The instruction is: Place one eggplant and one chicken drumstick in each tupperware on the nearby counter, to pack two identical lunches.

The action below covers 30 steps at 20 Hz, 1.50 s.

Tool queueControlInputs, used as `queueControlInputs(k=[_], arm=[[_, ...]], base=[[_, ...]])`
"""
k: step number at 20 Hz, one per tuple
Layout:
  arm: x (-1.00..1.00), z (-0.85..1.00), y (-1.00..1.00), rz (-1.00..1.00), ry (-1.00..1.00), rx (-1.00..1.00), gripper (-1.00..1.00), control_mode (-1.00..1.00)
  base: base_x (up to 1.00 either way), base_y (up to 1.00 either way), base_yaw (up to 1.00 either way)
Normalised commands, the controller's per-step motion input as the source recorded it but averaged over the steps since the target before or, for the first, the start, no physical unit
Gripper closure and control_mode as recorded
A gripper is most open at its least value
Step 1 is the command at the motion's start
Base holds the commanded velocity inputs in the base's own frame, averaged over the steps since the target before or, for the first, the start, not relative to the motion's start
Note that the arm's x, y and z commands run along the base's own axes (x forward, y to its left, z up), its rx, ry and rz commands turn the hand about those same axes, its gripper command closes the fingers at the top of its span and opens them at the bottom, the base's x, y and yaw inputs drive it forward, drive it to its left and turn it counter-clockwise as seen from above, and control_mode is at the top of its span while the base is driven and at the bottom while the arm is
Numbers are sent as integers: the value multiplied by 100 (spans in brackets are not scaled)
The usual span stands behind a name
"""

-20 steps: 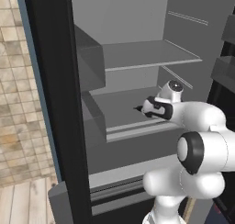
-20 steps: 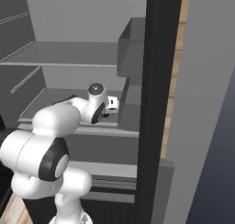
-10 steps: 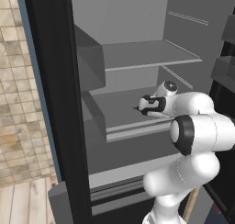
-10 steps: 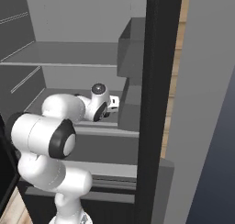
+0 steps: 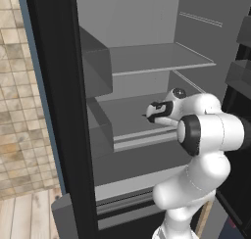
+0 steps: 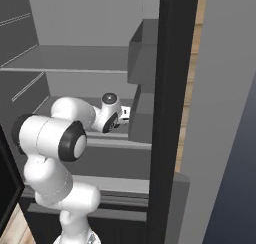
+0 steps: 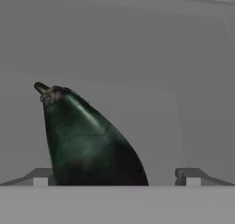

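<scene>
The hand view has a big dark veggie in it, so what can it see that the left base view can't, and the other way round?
The hand view alone gives the dark green-purple eggplant with its stubby stem, lying between the open hand's two grey fingertips.

The left base view alone gives the white robot arm reaching in, the black fridge door edge, the tan tiled wall and the upper grey shelf.

Both share the plain grey inside of the fridge.
</scene>
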Motion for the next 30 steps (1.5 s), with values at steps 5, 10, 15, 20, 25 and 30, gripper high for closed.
queueControlInputs(k=[5, 10, 15, 20, 25, 30], arm=[[12, -26, 0, 0, 0, 0, -100, -100], [6, -27, 0, 0, 2, 0, 100, -100], [0, -32, 0, 0, 8, 0, 100, -100], [-65, -12, 0, 0, 6, 0, 100, -100], [-100, 14, 2, 5, 1, 0, 100, -100], [-100, 19, 23, 1, 0, -1, 100, -100]], base=[[0, 0, 0], [0, 0, 0], [0, 0, 0], [0, 0, 0], [0, 0, 0], [0, 0, 0]])
